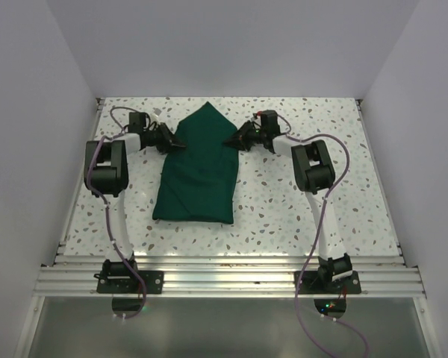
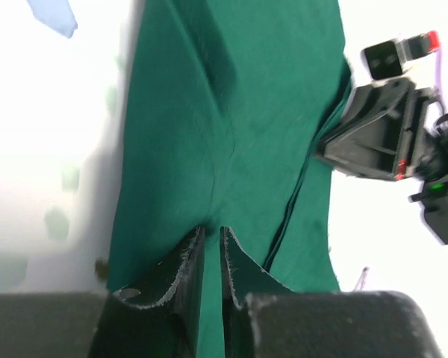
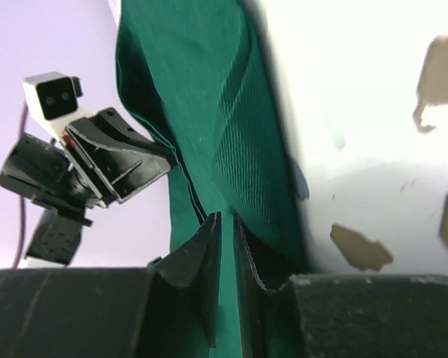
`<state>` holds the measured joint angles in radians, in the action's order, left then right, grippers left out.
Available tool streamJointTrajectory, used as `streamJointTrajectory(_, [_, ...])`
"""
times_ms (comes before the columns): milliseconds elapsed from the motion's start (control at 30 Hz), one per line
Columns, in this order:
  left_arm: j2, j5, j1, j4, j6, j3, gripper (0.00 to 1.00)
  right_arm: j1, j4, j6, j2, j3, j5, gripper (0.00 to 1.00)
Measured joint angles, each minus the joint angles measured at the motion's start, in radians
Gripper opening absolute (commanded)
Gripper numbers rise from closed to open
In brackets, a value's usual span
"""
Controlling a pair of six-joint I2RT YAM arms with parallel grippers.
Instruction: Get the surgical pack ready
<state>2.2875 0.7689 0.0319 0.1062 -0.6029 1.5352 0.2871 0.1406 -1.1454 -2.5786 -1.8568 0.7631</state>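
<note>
The surgical pack is a dark green cloth point(image 1: 198, 168), folded over into a long shape with a point at the far end, lying on the speckled table. My left gripper point(image 1: 178, 144) is shut on the cloth's left edge point(image 2: 209, 186). My right gripper point(image 1: 228, 142) is shut on the cloth's right edge point(image 3: 209, 112). In each wrist view a strip of green cloth runs between the nearly closed fingers point(image 2: 181, 261), point(image 3: 201, 250). Each wrist view also shows the other gripper across the cloth. No steel instruments, tray or white strips show.
The speckled table point(image 1: 299, 201) is walled by white panels on the left, back and right. An aluminium rail point(image 1: 224, 280) runs along the near edge with both arm bases on it. Purple cables loop beside each arm.
</note>
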Motion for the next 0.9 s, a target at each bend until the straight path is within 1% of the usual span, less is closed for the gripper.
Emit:
streamJointTrajectory(200, [0.051, 0.037, 0.001, -0.139, -0.118, 0.022, 0.25, 0.000, 0.040, -0.053, -0.043, -0.060, -0.025, 0.18])
streamJointTrajectory(267, [0.071, 0.035, 0.001, -0.177, -0.147, 0.046, 0.29, 0.000, 0.037, -0.059, -0.071, -0.113, -0.050, 0.20])
streamJointTrajectory(300, [0.082, 0.031, 0.001, -0.195, -0.161, 0.061, 0.34, 0.000, 0.032, -0.060, -0.089, -0.147, -0.059, 0.24])
streamJointTrajectory(367, [0.100, 0.015, 0.001, -0.224, -0.180, 0.094, 0.39, -0.001, 0.014, -0.059, -0.124, -0.223, -0.079, 0.27])
streamJointTrajectory(400, [0.111, 0.007, 0.002, -0.229, -0.188, 0.117, 0.43, -0.002, 0.002, -0.057, -0.136, -0.255, -0.090, 0.29])
streamJointTrajectory(500, [0.144, -0.020, 0.003, -0.232, -0.190, 0.206, 0.48, -0.006, -0.047, -0.046, -0.177, -0.364, -0.121, 0.32])
streamJointTrajectory(533, [0.153, -0.032, 0.005, -0.233, -0.188, 0.238, 0.51, -0.010, -0.064, -0.041, -0.182, -0.391, -0.126, 0.33])
streamJointTrajectory(633, [0.157, -0.067, 0.013, -0.233, -0.172, 0.299, 0.55, -0.026, -0.102, -0.025, -0.182, -0.439, -0.145, 0.36])
streamJointTrajectory(700, [0.156, -0.089, 0.020, -0.232, -0.153, 0.320, 0.61, -0.042, -0.117, -0.008, -0.180, -0.455, -0.146, 0.40])
streamJointTrajectory(733, [0.155, -0.102, 0.024, -0.230, -0.138, 0.324, 0.62, -0.051, -0.134, 0.005, -0.178, -0.457, -0.145, 0.45])
streamJointTrajectory(900, [0.154, -0.161, 0.037, -0.169, -0.058, 0.323, 0.69, -0.098, -0.250, 0.113, -0.174, -0.457, -0.130, 0.55])
